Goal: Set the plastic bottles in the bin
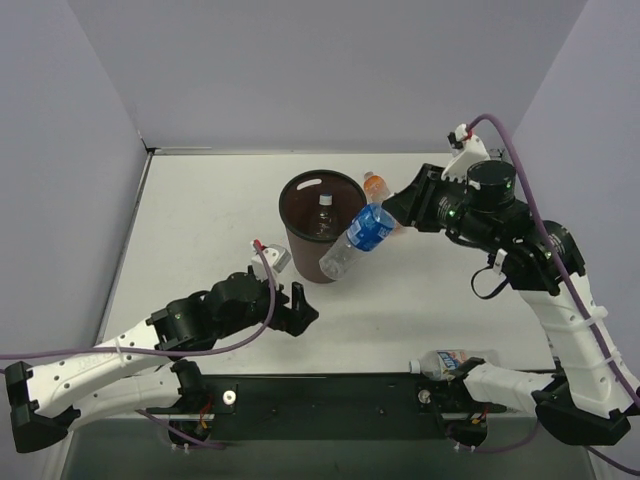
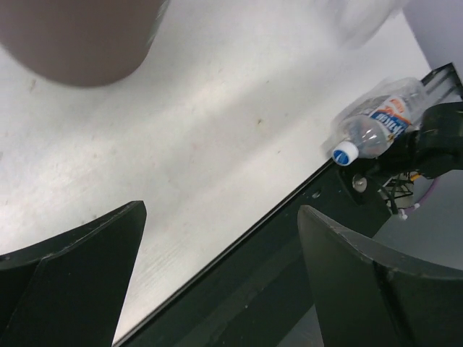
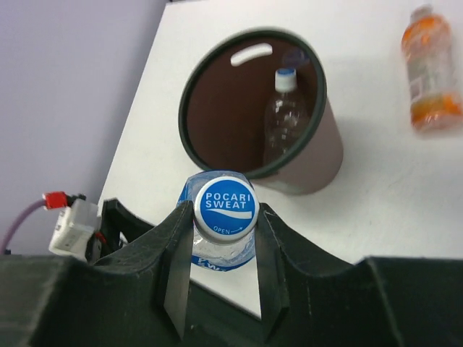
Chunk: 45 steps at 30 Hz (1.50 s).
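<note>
One bottle (image 1: 325, 208) already stands inside the bin (image 1: 303, 255), centre of the top view. The right gripper (image 1: 398, 208) is clamped on the cap end of the blue-label bottle (image 1: 372, 228), which slants down-left across the bin's right side. Carry it further left, until its base clears the rim, before letting go; avoid nudging the bin. The left gripper (image 1: 298, 305), lower left, is spread wide and empty. The orange bottle (image 1: 375, 184) lies just upper right of the bin.

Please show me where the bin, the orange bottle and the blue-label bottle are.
bin (image 1: 303, 255), top view, on its outer wall.
orange bottle (image 3: 428, 69), right wrist view, on its mid-body.
blue-label bottle (image 1: 372, 228), top view, on its label.
</note>
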Available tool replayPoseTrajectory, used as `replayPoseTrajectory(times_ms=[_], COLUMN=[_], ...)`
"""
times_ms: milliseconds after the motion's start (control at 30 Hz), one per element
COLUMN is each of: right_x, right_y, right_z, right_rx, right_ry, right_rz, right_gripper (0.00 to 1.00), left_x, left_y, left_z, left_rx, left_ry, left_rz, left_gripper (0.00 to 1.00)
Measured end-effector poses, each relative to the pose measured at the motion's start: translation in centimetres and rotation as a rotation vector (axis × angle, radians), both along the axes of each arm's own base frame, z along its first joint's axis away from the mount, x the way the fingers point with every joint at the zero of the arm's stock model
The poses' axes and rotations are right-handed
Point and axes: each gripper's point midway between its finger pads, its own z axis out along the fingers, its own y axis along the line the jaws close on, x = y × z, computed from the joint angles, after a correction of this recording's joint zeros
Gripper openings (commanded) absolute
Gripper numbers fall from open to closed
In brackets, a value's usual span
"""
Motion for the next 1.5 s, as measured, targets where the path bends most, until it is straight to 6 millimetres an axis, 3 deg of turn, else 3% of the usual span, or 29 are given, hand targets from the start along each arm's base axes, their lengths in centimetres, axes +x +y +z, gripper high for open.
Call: replayPoseTrajectory(times_ms=[100,267,433,600,633,667,700,733,800,933,1100,1267,1367,1500], right_x=[1.5,4.3,8.3,12.1,12.5,12.9,13.1,13.1,13.2,12.7,11.2,8.1,5.6,2.4], right_y=[-0.2,0.1,2.1,5.3,6.0,6.7,7.5,8.2,9.6,10.6,7.9,1.3,-2.7,-5.8], right_z=[3.2,5.3,3.8,0.8,0.1,-0.7,-1.7,-2.5,-4.0,-4.8,-1.7,3.0,3.5,1.5], right_rx=[-0.030,-0.091,-0.174,-0.244,-0.256,-0.267,-0.277,-0.284,-0.301,-0.322,-0.304,-0.231,-0.193,-0.176], right_ry=[-0.111,-0.227,-0.253,-0.222,-0.212,-0.200,-0.183,-0.168,-0.137,-0.112,-0.154,-0.221,-0.219,-0.156], right_rz=[-0.010,-0.024,-0.011,0.033,0.047,0.064,0.084,0.106,0.143,0.174,0.126,-0.026,-0.124,-0.189], right_gripper=[0.00,0.00,0.00,0.02,0.12,0.32,0.75,0.86,0.93,0.95,0.93,0.91,0.91,0.91], left_x=[-0.6,-1.7,-2.1,-2.5,-2.6,-2.7,-2.8,-2.9,-2.9,-3.0,-4.1,-6.1,-7.3,-8.3], left_y=[1.9,4.0,4.6,4.1,3.9,3.7,3.5,3.1,2.3,0.1,-3.3,-7.4,-10.3,-15.1], left_z=[-1.8,-2.6,-2.5,-3.5,-3.9,-4.4,-5.0,-5.7,-6.9,-8.6,-9.4,-10.3,-10.5,-10.5], left_rx=[0.010,-0.046,-0.078,-0.052,-0.041,-0.028,-0.010,0.007,0.038,0.081,0.088,0.089,0.087,0.076], left_ry=[0.049,0.071,0.069,0.105,0.117,0.129,0.142,0.157,0.185,0.199,0.157,0.104,0.074,0.039], left_rz=[0.057,0.089,0.090,0.067,0.059,0.051,0.044,0.034,0.016,-0.040,-0.148,-0.258,-0.322,-0.394], left_gripper=[0.97,0.97,0.97,0.97,0.97,0.97,0.97,0.97,0.97,0.97,0.97,0.97,0.97,0.97])
